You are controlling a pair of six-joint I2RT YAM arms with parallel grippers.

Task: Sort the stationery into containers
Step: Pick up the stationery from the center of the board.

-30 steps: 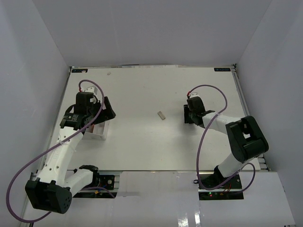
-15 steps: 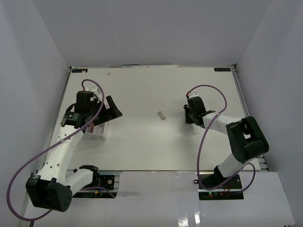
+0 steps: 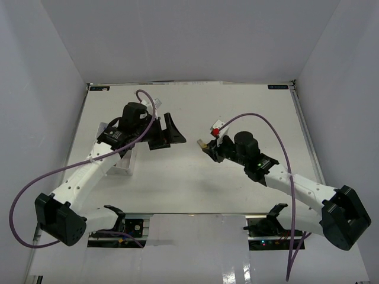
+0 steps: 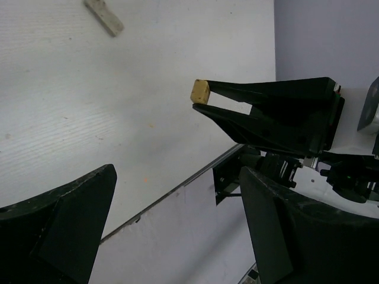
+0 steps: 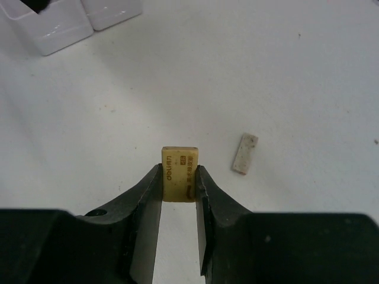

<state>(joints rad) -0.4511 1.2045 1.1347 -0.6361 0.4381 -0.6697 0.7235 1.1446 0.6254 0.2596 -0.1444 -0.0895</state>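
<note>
My right gripper is shut on a small tan block with printed writing and holds it above the table's middle. In the top view the right gripper has the tan block at its tips. A small grey block lies flat on the table just right of the held block, and it also shows in the left wrist view. My left gripper is open and empty and faces the right gripper across a short gap. The white organizer tray sits at the left, partly under the left arm. No pens, highlighters, tape or bottle show.
The tray's corner compartments show at the top left of the right wrist view. The table's front edge runs below the left gripper. White walls enclose the table on three sides.
My right gripper has moved left from the right side to the table's middle, over where the grey block lay. My left gripper has swung right, away from the tray, towards it.
</note>
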